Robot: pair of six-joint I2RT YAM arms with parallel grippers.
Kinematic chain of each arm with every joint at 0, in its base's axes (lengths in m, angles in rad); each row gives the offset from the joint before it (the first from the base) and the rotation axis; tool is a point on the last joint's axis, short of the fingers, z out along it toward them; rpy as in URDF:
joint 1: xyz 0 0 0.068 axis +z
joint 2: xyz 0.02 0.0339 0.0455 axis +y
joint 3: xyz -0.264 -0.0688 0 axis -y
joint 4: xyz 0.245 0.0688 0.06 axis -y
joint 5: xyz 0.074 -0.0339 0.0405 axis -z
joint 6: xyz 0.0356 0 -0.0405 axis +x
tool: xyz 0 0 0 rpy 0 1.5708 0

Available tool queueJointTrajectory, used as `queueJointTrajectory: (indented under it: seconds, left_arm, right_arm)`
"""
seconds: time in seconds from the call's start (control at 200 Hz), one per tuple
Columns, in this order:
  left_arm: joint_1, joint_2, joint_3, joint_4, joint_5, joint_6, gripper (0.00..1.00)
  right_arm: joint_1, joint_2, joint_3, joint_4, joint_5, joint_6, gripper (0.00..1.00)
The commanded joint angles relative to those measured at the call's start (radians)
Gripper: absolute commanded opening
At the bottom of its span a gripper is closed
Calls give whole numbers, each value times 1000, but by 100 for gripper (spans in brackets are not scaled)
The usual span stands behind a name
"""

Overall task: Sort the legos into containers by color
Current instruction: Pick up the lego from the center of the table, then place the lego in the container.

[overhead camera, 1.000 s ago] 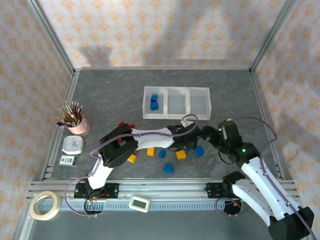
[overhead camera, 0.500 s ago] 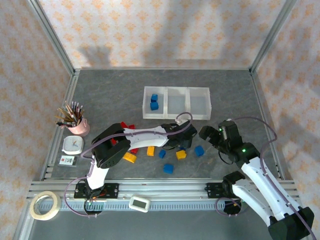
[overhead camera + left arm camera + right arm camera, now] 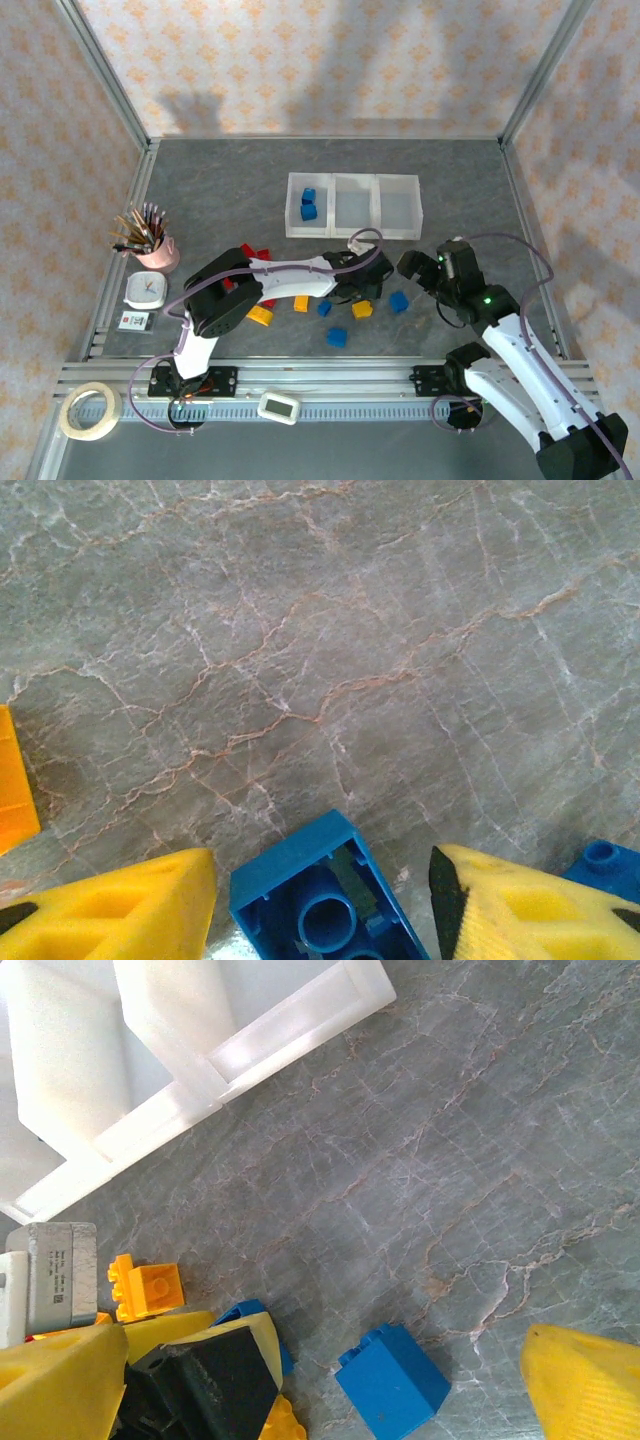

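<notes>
— What do we lose from above?
— The left fingers (image 3: 357, 287) sit low among loose bricks, their gap hidden by the arm. The right fingers (image 3: 411, 266) are near, and their gap is unreadable too. Three joined white translucent oblong bins (image 3: 397, 210) lie beyond, with two blue plastic bricks (image 3: 308, 205) in the leftmost.
— The left wrist?
— We see yellow fingers spread either side of an upturned hollow blue brick (image 3: 300, 885), cut off below. Open marbled grey bench (image 3: 330, 660) lies ahead.
— The right wrist?
— The fingers are wide apart. A studded blue brick (image 3: 390, 1380) lies between them, touching neither.
</notes>
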Motion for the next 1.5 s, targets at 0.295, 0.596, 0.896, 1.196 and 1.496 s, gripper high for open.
queueJointTrajectory:
  seconds: [0.295,0.596,0.896,1.196,1.496]
  left_arm:
    - [-6,29,11,11,-27,-15,42]
    - [5,-24,3,33,-38,-16,34]
    - [38,-170,-40,62,-56,-2,32]
    - [171,-277,-38,16,-165,100,33]
    - [377,-211,68,57,-244,285,33]
  right_arm:
    - [-5,2,-23,40,-17,2,100]
    - [-7,4,-9,57,-34,-5,100]
    - [-6,16,45,74,-76,-45,100]
    - [-6,101,88,249,-174,-63,100]
    - [-6,270,104,462,-277,-118,100]
